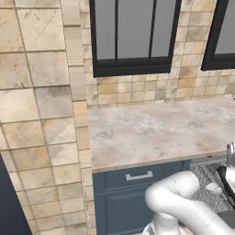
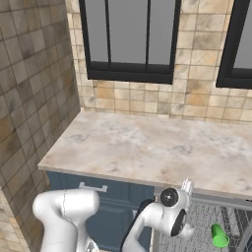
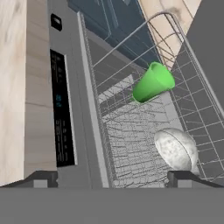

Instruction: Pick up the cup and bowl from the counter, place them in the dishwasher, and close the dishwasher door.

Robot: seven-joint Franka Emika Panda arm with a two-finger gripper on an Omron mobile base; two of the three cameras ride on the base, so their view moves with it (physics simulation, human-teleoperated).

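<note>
A green cup (image 3: 153, 83) lies on its side in the wire rack (image 3: 127, 140) of the open dishwasher; the cup (image 2: 219, 236) also shows in the right base view. A speckled grey-white bowl (image 3: 176, 148) rests tilted, open side up, in the same rack, nearer my hand. My gripper (image 3: 114, 179) hovers above the rack, open, with nothing between its fingertips (image 3: 41, 178). The dishwasher door (image 3: 39, 109) hangs open, its dark control strip facing the hand camera. The marbled counter (image 1: 156, 128) carries nothing.
A blue drawer (image 1: 137, 176) with a silver handle sits left of the dishwasher. A tan tiled wall (image 1: 36, 114) juts out at the counter's left end. Dark-framed windows (image 2: 128, 44) stand behind the counter. My arm (image 2: 157, 216) bends over the rack.
</note>
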